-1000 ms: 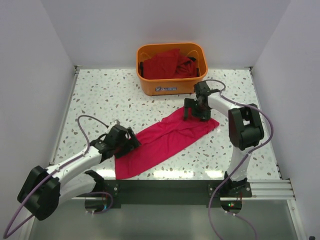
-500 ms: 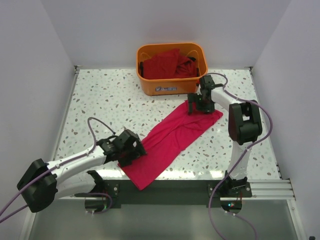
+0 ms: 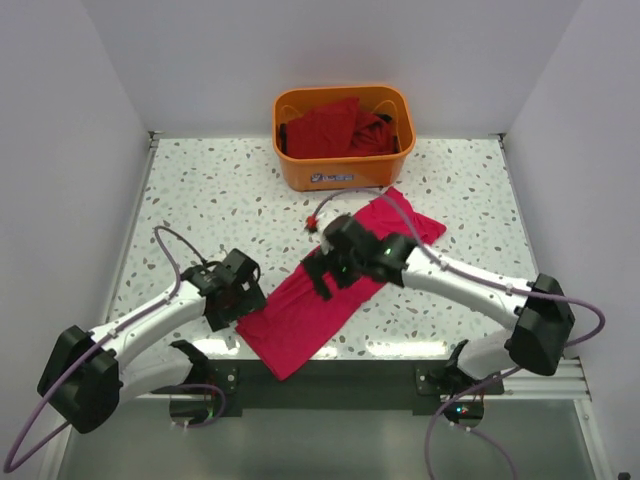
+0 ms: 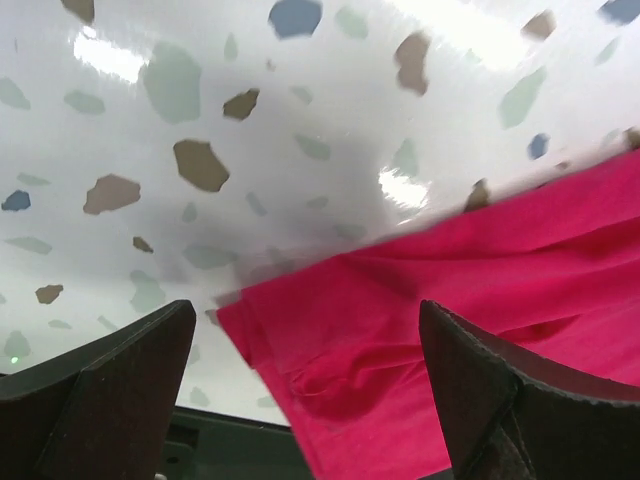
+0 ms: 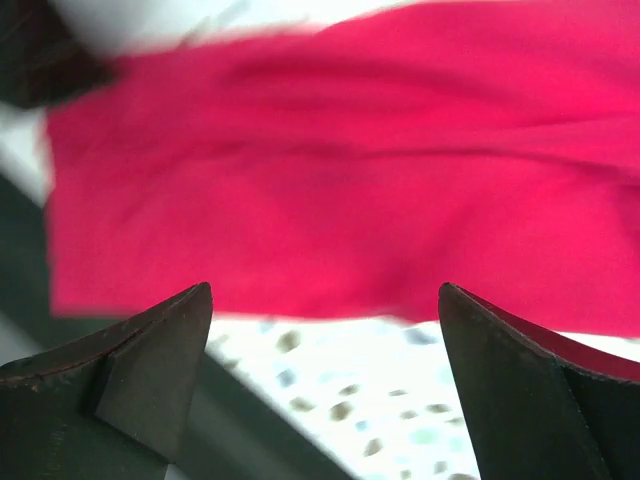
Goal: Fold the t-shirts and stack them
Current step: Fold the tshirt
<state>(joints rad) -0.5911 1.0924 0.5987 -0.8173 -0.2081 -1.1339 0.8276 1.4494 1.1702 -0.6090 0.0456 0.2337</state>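
One bright pinkish-crimson t-shirt (image 3: pixel 305 320) lies as a long folded strip, running diagonally from the table's front edge toward the basket. Its near end overhangs that edge. My left gripper (image 3: pixel 243 308) is open beside the strip's near left corner. In the left wrist view that corner (image 4: pixel 330 330) lies between the spread fingers (image 4: pixel 110 400), untouched. My right gripper (image 3: pixel 320 278) hovers open over the strip's middle. The right wrist view shows the cloth (image 5: pixel 330 180) beyond the fingers (image 5: pixel 540 390), with bare table between them. Darker red t-shirts (image 3: pixel 330 128) fill the basket.
The orange plastic basket (image 3: pixel 345 178) stands at the back centre against the wall. White walls close in the speckled table (image 3: pixel 200 200) on three sides. A dark rail (image 3: pixel 340 385) runs along the front edge between the arm bases.
The right arm has swung from the shirt's far end near the basket to its middle. The left gripper has pulled slightly back and left off the near end.
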